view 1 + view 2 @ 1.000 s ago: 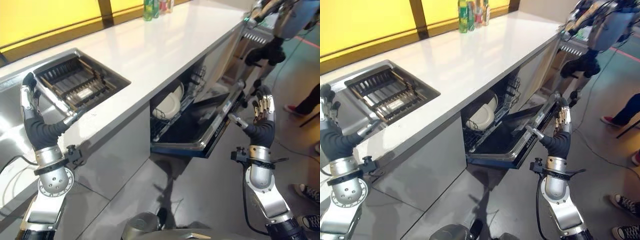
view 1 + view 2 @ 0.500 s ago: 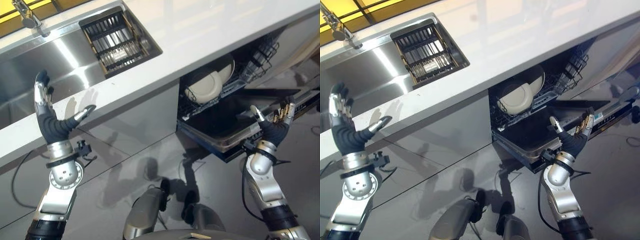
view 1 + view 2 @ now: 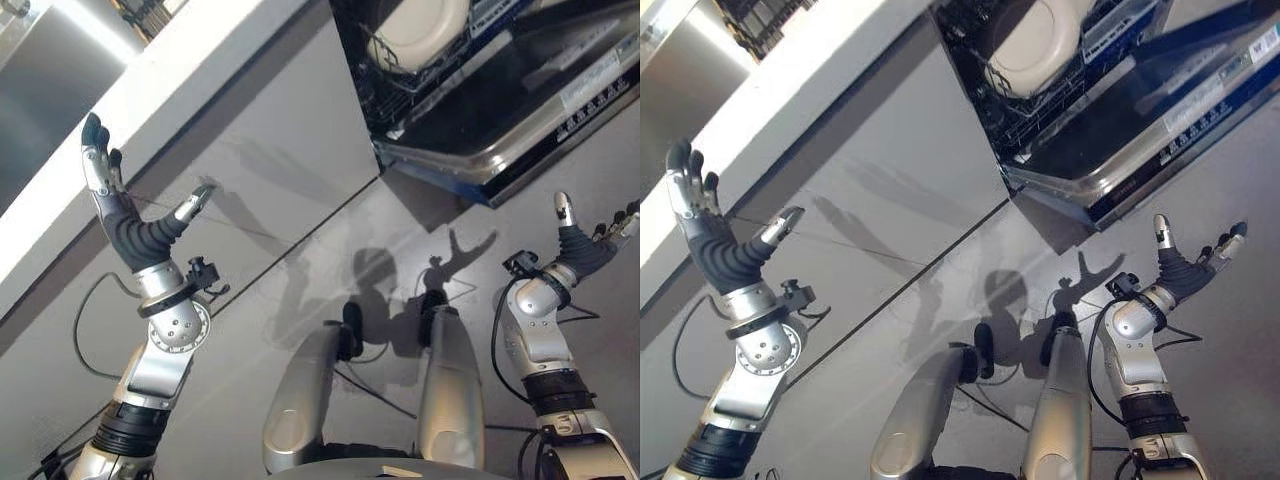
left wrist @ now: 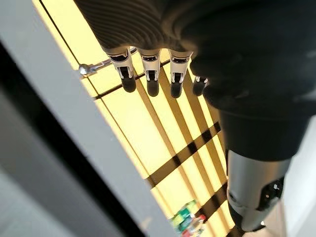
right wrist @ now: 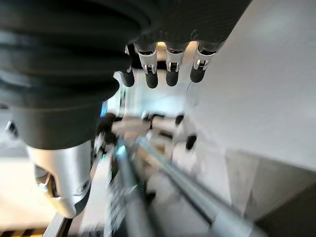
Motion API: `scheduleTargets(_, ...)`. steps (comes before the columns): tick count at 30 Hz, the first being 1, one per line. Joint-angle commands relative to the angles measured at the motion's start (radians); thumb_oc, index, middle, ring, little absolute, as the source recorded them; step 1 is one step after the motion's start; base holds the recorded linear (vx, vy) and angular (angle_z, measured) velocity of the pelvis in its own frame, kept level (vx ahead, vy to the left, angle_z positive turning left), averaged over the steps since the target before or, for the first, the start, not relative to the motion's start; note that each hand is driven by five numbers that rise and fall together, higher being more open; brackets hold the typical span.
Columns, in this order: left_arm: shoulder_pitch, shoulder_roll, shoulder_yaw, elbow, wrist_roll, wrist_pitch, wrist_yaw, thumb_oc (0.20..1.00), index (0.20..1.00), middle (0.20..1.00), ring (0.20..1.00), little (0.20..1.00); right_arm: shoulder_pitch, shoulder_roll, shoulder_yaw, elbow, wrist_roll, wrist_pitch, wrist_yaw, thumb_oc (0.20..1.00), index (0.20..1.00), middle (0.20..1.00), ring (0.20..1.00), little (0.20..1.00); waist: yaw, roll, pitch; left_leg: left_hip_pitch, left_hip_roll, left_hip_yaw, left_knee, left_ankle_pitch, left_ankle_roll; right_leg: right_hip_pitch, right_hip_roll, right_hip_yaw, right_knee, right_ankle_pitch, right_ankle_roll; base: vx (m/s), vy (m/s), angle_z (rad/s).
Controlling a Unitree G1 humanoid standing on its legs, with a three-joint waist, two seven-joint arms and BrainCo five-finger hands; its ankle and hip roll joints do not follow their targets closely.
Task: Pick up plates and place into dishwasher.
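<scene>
At one o'clock, white plates (image 3: 420, 30) racked in open dishwasher (image 3: 500, 120); both hands, left hand (image 3: 125, 225) and right hand (image 3: 585, 240), splayed, empty; bottles (image 4: 190, 222) visible from left wrist.

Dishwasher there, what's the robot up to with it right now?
Nothing is being handled at this moment. The dishwasher stands with its door dropped open, and a cream plate already sits upright in its rack. The left hand is raised, fingers spread, in front of the grey cabinet front below the white counter. The right hand is open and empty too, low and short of the door.
</scene>
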Motion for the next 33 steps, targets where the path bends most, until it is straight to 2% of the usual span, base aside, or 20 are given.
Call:
scheduleTargets(1,-0.001,-0.017,-0.004,-0.074,0.043,-0.024,0.048,1.000,1.000,1.000,1.000,1.000,-0.038,-0.006,-0.053,-0.014,0.132,-0.094,0.050,1.000,1.000,1.000,1.000,1.000,-0.015,0.041,0.013,-0.092,-0.017,-0.006,0.213,0.111,0.047,0.020,0.011,-0.025,-0.078,0.059,-0.003,0.02,0.122,-0.20)
scheduleTargets(3,0.005,-0.023,-0.010,-0.081,0.037,-0.025,0.053,1.000,1.000,1.000,1.000,1.000,-0.051,0.008,-0.049,0.016,0.207,-0.108,0.173,1.000,1.000,1.000,1.000,1.000,-0.010,0.051,0.013,-0.120,-0.026,-0.005,0.234,0.110,0.051,-0.002,0.013,-0.014,-0.071,0.060,-0.007,0.05,0.091,-0.24)
scheduleTargets(4,0.007,-0.020,-0.010,-0.084,0.035,-0.021,0.050,1.000,1.000,1.000,1.000,1.000,-0.065,0.004,-0.037,0.026,0.226,-0.106,0.196,1.000,1.000,1.000,1.000,1.000,-0.003,0.054,0.013,-0.118,-0.027,-0.010,0.250,0.087,0.048,-0.001,0.018,-0.007,-0.057,0.039,-0.003,0.09,0.028,-0.18)
scheduleTargets(6,0.004,-0.019,-0.012,-0.080,0.034,-0.020,0.046,1.000,1.000,1.000,1.000,1.000,-0.098,0.010,-0.018,0.037,0.337,-0.108,0.332,1.000,1.000,1.000,1.000,1.000,0.007,0.055,0.013,-0.141,-0.030,-0.015,0.277,0.078,0.051,-0.024,0.024,-0.004,-0.036,0.034,-0.001,0.07,-0.011,-0.14)
scheduleTargets(9,-0.005,-0.008,-0.008,-0.072,0.027,-0.020,0.034,1.000,1.000,1.000,1.000,1.000,-0.140,0.005,-0.007,0.069,0.405,-0.102,0.446,1.000,1.000,1.000,1.000,1.000,0.024,0.052,0.013,-0.168,-0.034,-0.024,0.304,0.064,0.054,-0.045,0.026,-0.005,-0.015,0.027,0.000,0.03,-0.039,0.01)
scheduleTargets(13,-0.027,0.008,-0.015,-0.059,0.022,-0.020,0.019,1.000,1.000,1.000,1.000,1.000,-0.226,-0.011,-0.001,0.098,0.573,-0.059,0.674,1.000,1.000,1.000,1.000,1.000,0.054,0.046,0.013,-0.209,-0.048,-0.045,0.332,0.047,0.061,-0.076,0.029,-0.014,0.014,0.024,0.003,0.02,-0.054,0.12)
scheduleTargets(17,-0.043,0.031,-0.015,-0.049,0.015,-0.021,0.010,1.000,1.000,1.000,1.000,1.000,-0.309,-0.016,0.016,0.089,0.673,0.011,0.838,1.000,1.000,1.000,1.000,1.000,0.092,0.036,0.013,-0.235,-0.058,-0.070,0.339,0.040,0.069,-0.085,0.022,-0.036,0.028,0.023,0.006,0.03,-0.100,0.21)
scheduleTargets(21,-0.048,0.051,-0.006,-0.038,0.006,-0.032,0.003,1.000,1.000,1.000,1.000,1.000,-0.346,-0.002,0.044,0.055,0.700,0.068,0.896,1.000,1.000,1.000,1.000,1.000,0.117,0.024,0.013,-0.242,-0.065,-0.090,0.326,0.056,0.070,-0.078,0.021,-0.056,0.025,0.028,0.008,0.04,-0.078,0.17)
scheduleTargets(25,-0.042,0.074,0.008,-0.038,-0.013,-0.047,-0.007,1.000,1.000,1.000,1.000,1.000,-0.389,-0.010,0.056,0.043,0.773,0.160,0.933,1.000,1.000,1.000,1.000,1.000,0.149,0.014,0.013,-0.239,-0.080,-0.119,0.309,0.085,0.068,-0.060,0.017,-0.081,0.012,0.034,0.009,0.04,-0.051,0.06)
scheduleTargets(28,-0.037,0.090,0.019,-0.038,-0.032,-0.055,-0.018,1.000,1.000,1.000,1.000,1.000,-0.424,-0.024,0.064,0.060,0.803,0.211,0.929,1.000,1.000,1.000,1.000,1.000,0.174,0.006,0.013,-0.232,-0.091,-0.140,0.295,0.108,0.065,-0.038,0.019,-0.099,-0.004,0.039,0.009,0.04,-0.049,0.11)
scheduleTargets(33,-0.020,0.112,0.039,-0.034,-0.053,-0.078,-0.033,1.000,1.000,1.000,1.000,1.000,-0.471,-0.052,0.072,0.090,0.839,0.226,0.939,1.000,1.000,1.000,1.000,1.000,0.211,-0.009,0.013,-0.221,-0.097,-0.168,0.289,0.122,0.064,0.000,0.018,-0.130,-0.015,0.038,0.002,0.04,-0.053,0.07)
